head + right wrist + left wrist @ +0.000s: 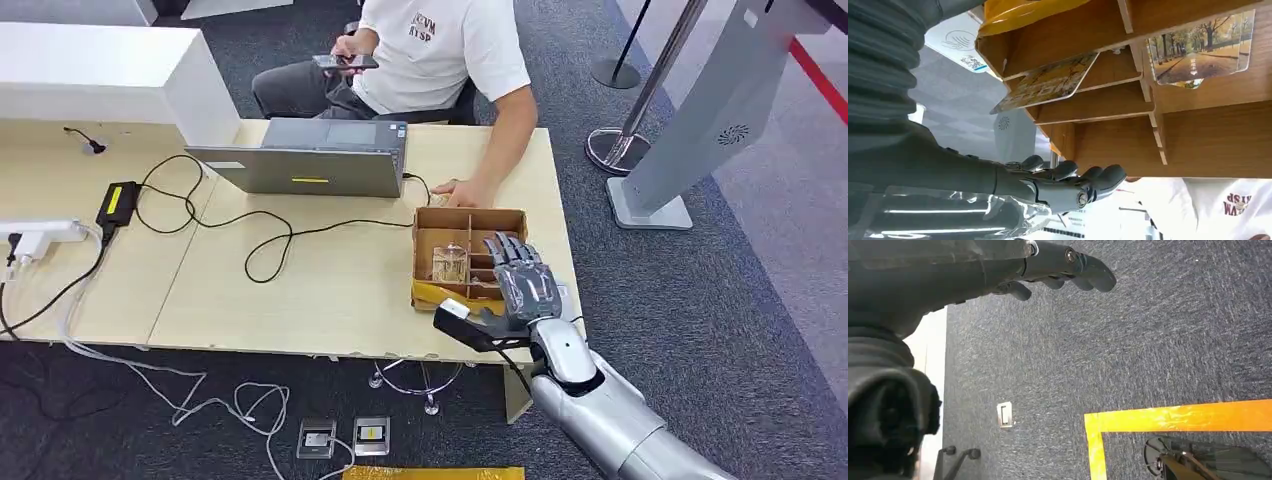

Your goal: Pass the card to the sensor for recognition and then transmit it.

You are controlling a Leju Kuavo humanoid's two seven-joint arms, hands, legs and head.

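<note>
Your right hand (520, 285) hovers over the near right part of the brown slotted cardboard box (430, 222) — fingers straight, spread, holding nothing. In the wrist view, a glossy card (1048, 82) printed with yellow foliage leans in a slot; another card (1202, 47) stands beyond. Your left hand (1063, 267) hangs over rough grey carpet (1148, 340), fingers extended — empty.
</note>
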